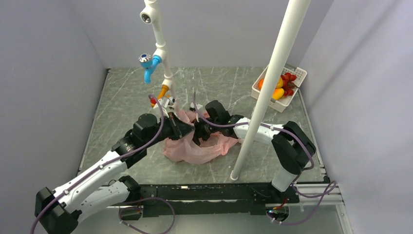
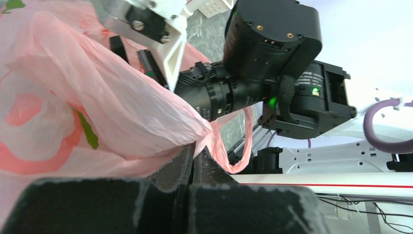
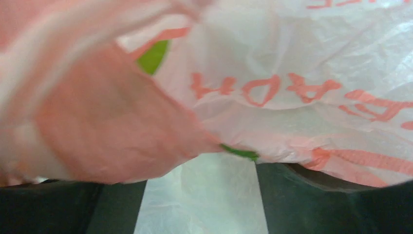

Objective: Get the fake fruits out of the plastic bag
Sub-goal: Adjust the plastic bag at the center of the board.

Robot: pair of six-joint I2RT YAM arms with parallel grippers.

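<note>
pink plastic bag (image 1: 195,148) lies crumpled mid-tabletop (image 1: 126,97), with the right arm reaching into it.
the left claw (image 2: 195,155) is pinched tight on a fold of the bag's film. the right claw (image 3: 199,200) has its jaws wide, with film draped across them. orange, yellow and red fake fruits (image 1: 284,85) sit in a white basket (image 1: 300,73) at the far right corner, well apart from the bag.

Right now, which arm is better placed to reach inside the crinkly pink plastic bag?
Probably the right. The right gripper is open, the crinkly pink plastic bag filling its view; the left gripper is shut on a fold, holding it.
</note>
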